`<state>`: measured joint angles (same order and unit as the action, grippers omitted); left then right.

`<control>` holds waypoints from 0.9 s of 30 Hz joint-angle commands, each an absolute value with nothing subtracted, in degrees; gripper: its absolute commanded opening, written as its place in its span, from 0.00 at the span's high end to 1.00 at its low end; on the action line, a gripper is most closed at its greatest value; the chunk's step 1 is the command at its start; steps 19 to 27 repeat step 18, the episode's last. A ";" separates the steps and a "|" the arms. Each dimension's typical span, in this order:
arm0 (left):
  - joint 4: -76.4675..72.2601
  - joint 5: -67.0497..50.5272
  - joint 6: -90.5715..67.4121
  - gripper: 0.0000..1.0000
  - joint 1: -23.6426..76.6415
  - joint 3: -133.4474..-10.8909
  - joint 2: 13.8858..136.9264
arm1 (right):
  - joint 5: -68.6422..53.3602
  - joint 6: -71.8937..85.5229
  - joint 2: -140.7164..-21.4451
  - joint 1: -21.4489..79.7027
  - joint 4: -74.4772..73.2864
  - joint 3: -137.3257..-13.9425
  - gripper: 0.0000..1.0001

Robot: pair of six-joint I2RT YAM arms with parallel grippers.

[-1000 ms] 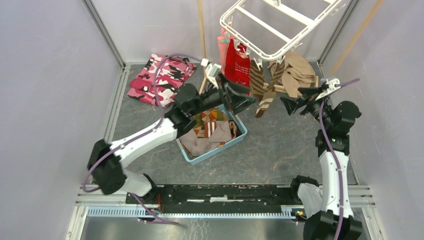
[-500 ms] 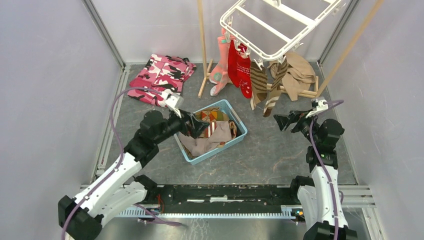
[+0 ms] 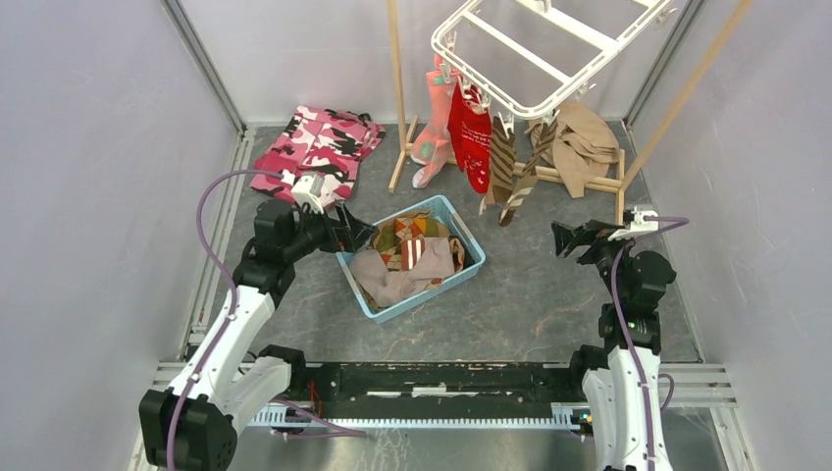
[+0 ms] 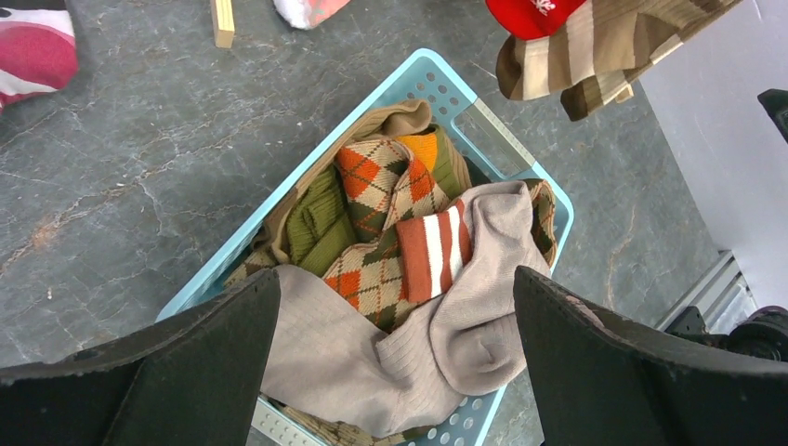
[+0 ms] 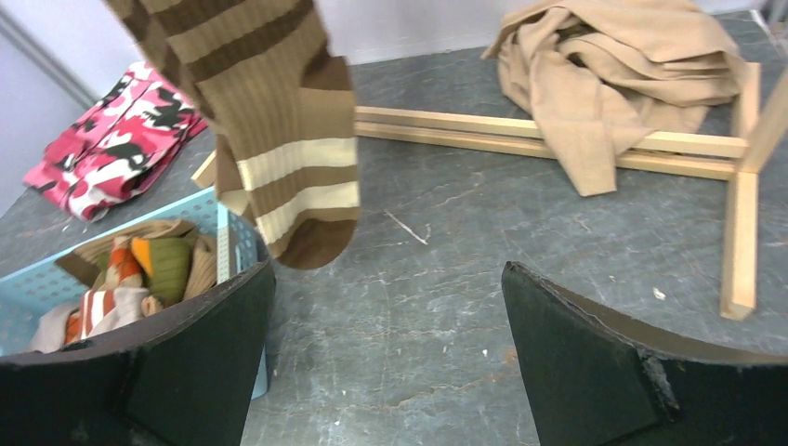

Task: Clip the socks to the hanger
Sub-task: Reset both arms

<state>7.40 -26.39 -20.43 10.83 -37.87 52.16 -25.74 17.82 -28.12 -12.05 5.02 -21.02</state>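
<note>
several socks (image 3: 469, 132) hang clipped along the near rim of the white hanger (image 3: 549, 49), pink, red and brown-striped, while more lie tangled in the blue basket (image 3: 466, 231) on the table below. a grab into that heap could well drag up two at once, or snag the basket's rim. left gripper (image 4: 395, 277) hangs just beside the basket, fingers spread wide, holding nothing; right gripper (image 5: 386, 269) is just as wide and empty, near the striped sock (image 5: 279, 158).
</note>
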 commanded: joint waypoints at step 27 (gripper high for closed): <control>15.54 -23.31 -13.36 0.00 13.35 -45.27 44.08 | -17.55 14.48 -27.38 -9.95 0.18 -24.02 0.02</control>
